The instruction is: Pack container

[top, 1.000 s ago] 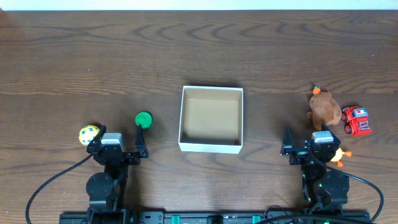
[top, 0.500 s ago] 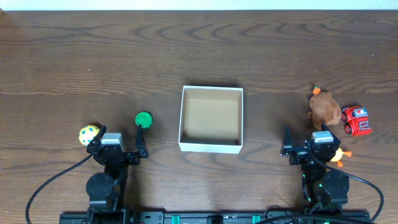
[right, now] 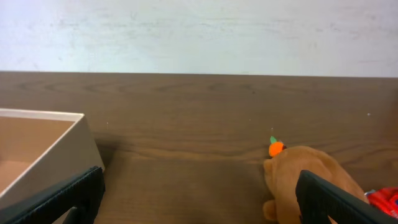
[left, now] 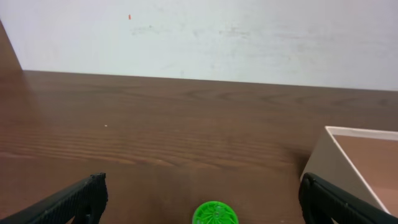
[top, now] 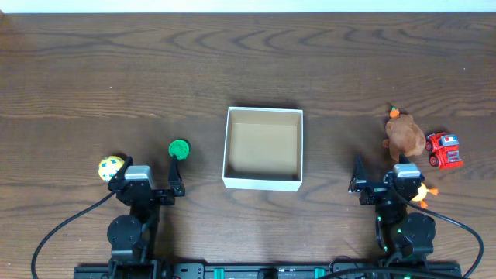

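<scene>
Checking my left pincer (top: 147,175) first: jaws spread wide, gripping nothing, parked raised at the near edge of the bench (top: 248,70). In the left wrist view the same pincer (left: 202,190) has both dark fingers (left: 68,202) at the bottom corners. A green round toy (left: 214,213) lies on the wood just ahead of the gap. From overhead that green round toy (top: 179,148) sits just past the inner finger, apart from it. A yellow spotted ball (top: 111,167) sits right by the outer finger; I cannot tell whether they touch.

My right pincer (top: 387,178) is the same: wide, gripping nothing, raised at the near edge. Its wrist view shows the pincer (right: 199,186) aimed across bare wood. A small orange-and-yellow toy (top: 423,194) pokes out beside the arm's outer side, partly hidden. Further out a brown plush (top: 405,136) lies on the bench, with an orange bit topped in green (top: 394,113) at its far end. A red toy truck (top: 444,149) sits just beside the plush on the outer side. The right wrist view catches the plush (right: 305,174) behind the outer finger and a sliver of the truck (right: 382,199).

The container (top: 262,184) stands upright at the middle of the bench, between the two arms and well apart from both pincers. Its top is open, with a white rim and brown inside. Its wall shows at the right edge of the left wrist view (left: 320,165) and at the left edge of the right wrist view (right: 68,162).
</scene>
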